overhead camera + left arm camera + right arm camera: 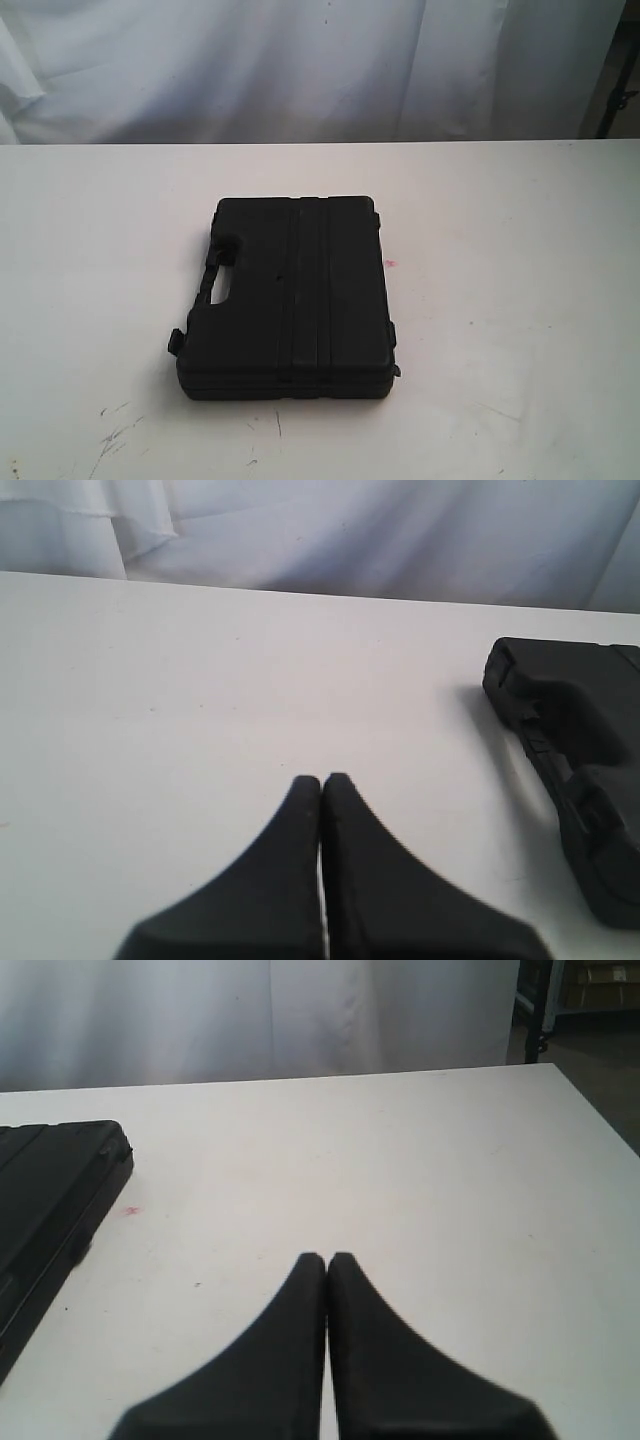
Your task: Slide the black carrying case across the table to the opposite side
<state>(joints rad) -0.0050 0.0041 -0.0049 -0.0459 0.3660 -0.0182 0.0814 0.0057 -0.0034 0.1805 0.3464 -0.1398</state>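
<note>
The black case (290,295) lies flat near the middle of the white table (520,300), ribs running lengthwise, its cut-out handle toward the left. Neither arm shows in the exterior view. In the left wrist view my left gripper (322,780) is shut with nothing in it, over bare table; the case (575,770) lies off to one side, apart from it. In the right wrist view my right gripper (327,1258) is also shut and empty, with a corner of the case (50,1200) away at the frame's edge.
A white curtain (300,60) hangs behind the table's far edge. A tiny red spot (391,264) marks the table just right of the case. Dark scratch marks (115,435) lie near the front left. The table's right edge (590,1110) shows against dark floor.
</note>
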